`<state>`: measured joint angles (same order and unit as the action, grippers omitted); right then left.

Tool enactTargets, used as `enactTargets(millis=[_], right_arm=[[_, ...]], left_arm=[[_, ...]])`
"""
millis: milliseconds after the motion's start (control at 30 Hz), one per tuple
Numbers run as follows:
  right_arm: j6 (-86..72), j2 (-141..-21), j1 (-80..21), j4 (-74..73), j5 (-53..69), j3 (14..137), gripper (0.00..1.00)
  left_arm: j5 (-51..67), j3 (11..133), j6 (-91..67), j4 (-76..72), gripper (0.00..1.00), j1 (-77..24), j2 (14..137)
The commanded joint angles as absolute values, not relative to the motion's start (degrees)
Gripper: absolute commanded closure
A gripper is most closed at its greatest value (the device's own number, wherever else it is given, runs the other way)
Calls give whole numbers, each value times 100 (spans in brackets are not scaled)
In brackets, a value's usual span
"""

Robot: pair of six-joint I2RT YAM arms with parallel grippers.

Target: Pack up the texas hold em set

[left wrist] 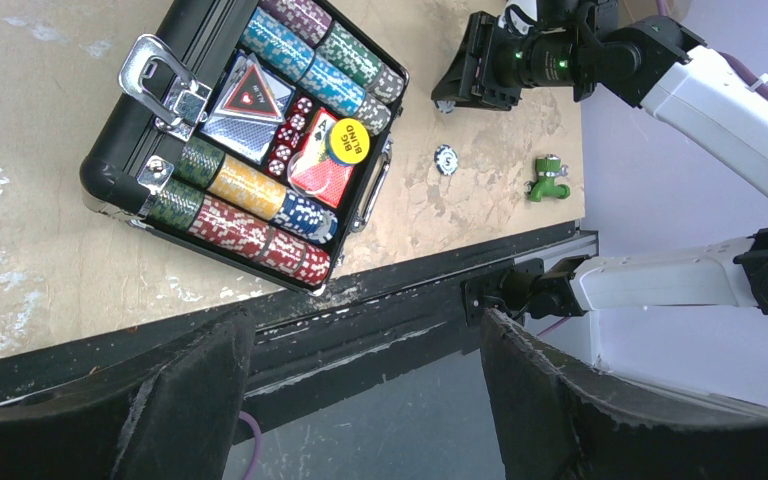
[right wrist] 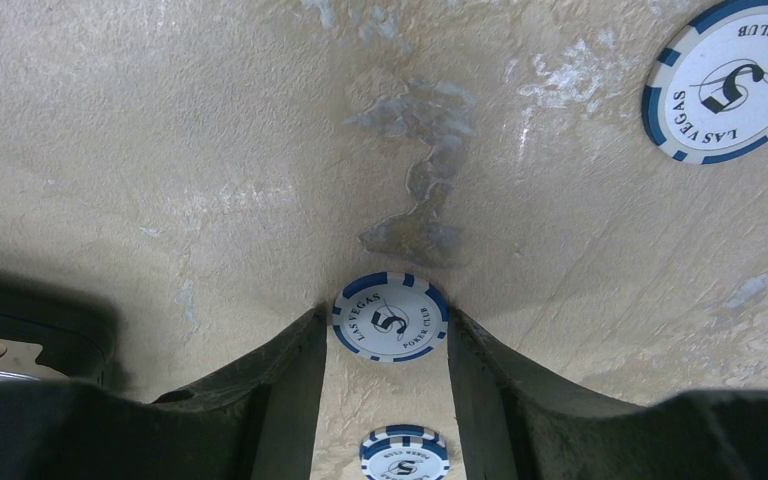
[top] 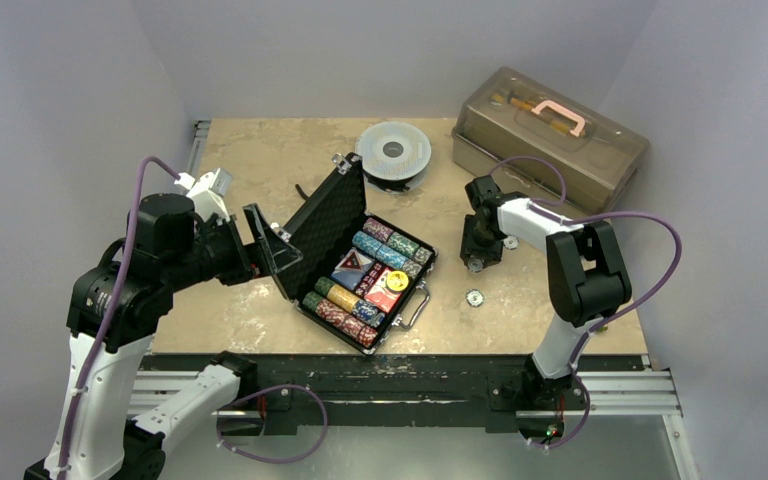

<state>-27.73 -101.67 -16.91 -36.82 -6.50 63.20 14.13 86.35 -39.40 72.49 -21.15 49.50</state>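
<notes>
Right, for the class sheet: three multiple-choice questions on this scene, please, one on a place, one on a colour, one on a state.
1. Where is the yellow disc? A beside the case B inside the case C under the case
2. What colours is the chip between the right gripper fingertips? A red and white B blue and white C green and black
3. The case is: A open B latched shut C upside down
Answers: 1 B, it lies on the red card deck inside; 2 B, blue edge marks on white; 3 A, the lid stands raised.
</notes>
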Motion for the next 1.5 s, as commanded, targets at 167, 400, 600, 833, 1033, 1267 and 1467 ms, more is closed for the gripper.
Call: enactTargets(millis=[167,400,600,833,1033,1267,1467], right_arm=[[-2820,-10466,-1679,-3556,-811,6452,59],[-2856,-10526,-1674,-3615,-842,6503,59],[-2855,-10597,-1674,-3655,-815,6557,58],[-2841,-10664,-1677,-3669,-801,6615,60],[-2785,-10470,-1678,-3724,-781,6674,67],[-2725,-10128,-1679,-3816,-686,6618,68],[-2716,-9842,-1674,-3841,-670,6454,68]], left_arm=[[1405,8691,-3863,7125,20,-2149,4956],[1394,8710,-3851,7125,20,-2153,4940],[1395,8717,-3841,7130,20,-2153,4937],[1416,8699,-3858,7134,20,-2152,4914],[1389,8701,-3868,7152,20,-2152,4872],[1402,8684,-3876,7148,20,-2153,4881],[1439,8650,-3876,7127,20,-2153,4893]])
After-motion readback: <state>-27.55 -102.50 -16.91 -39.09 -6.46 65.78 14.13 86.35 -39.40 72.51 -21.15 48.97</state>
